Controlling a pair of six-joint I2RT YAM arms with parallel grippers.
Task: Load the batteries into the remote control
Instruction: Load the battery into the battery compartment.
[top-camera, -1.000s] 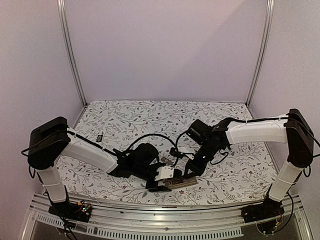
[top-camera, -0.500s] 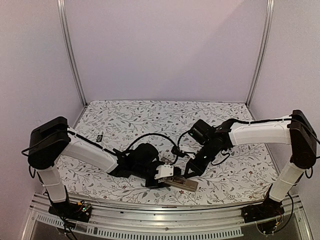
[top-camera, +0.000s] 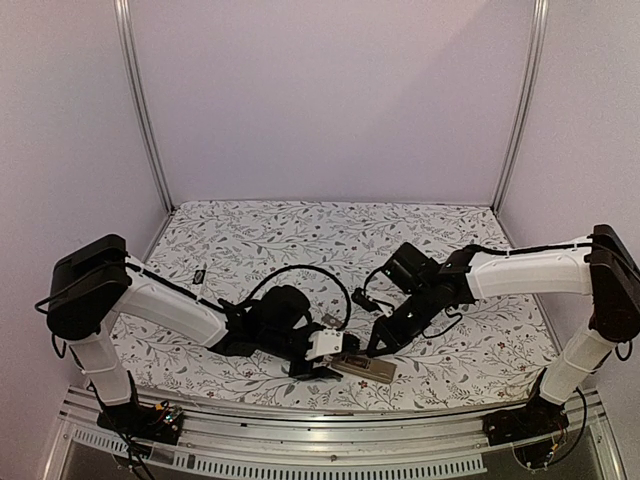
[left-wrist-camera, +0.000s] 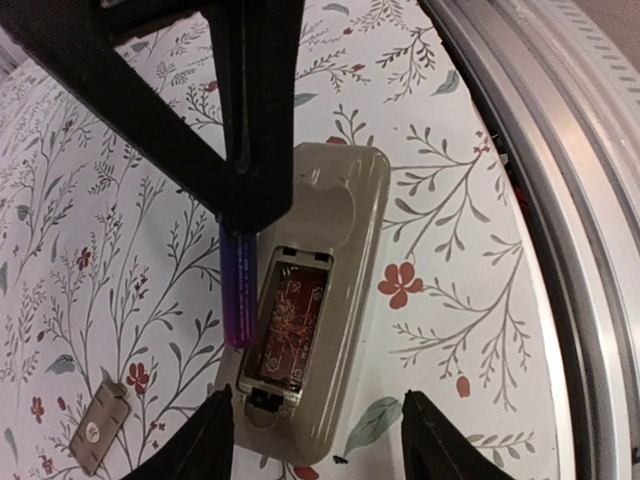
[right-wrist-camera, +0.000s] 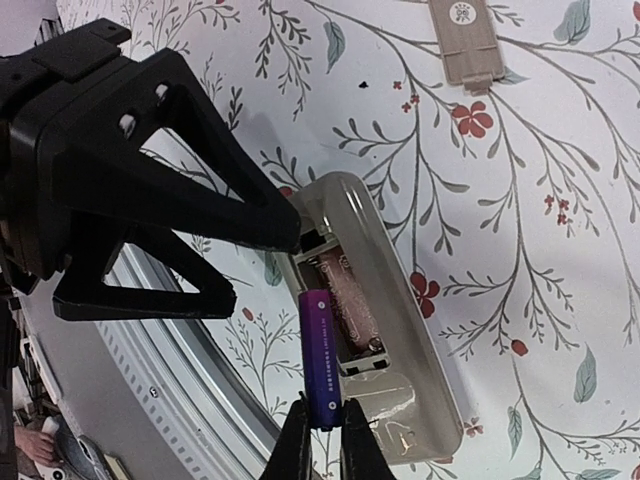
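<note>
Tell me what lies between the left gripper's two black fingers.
The end of the beige plastic remote control, battery bay open, lies between the fingers of the left gripper; the left wrist view shows it.

Soft, even light, mild fisheye
We see faint shadows on the tablecloth (top-camera: 300, 235) from above; in wrist views the battery (right-wrist-camera: 318, 355) looks sharp while the metal rail (left-wrist-camera: 560, 200) bows and blurs toward the corner.
</note>
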